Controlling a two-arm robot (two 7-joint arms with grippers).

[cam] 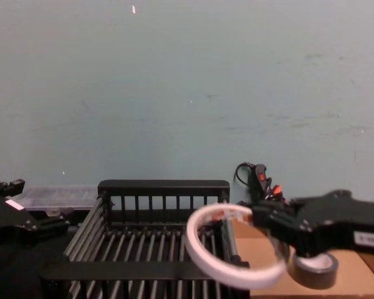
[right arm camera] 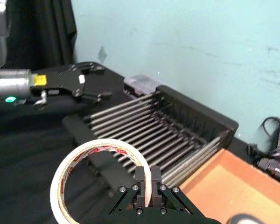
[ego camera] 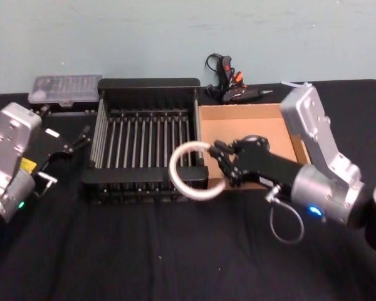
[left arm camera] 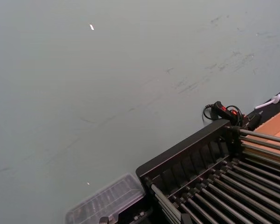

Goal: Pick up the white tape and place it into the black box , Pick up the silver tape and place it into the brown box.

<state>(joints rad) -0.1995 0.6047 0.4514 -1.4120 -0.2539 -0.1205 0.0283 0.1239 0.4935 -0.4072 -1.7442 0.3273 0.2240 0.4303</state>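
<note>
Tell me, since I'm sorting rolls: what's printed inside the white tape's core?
Red lettering on white, lining the white tape; clearest in the right wrist view.

The black box (ego camera: 148, 84) stands on the table (ego camera: 144, 251) with the brown box (ego camera: 282, 116) touching its right side. The white tape (ego camera: 191, 170) hangs above the black box's near right corner, held by the right gripper (ego camera: 222, 160) from the right. The silver tape (cam: 316, 269) lies in the brown box. The left gripper (ego camera: 81, 137) sits left of the black box.
</note>
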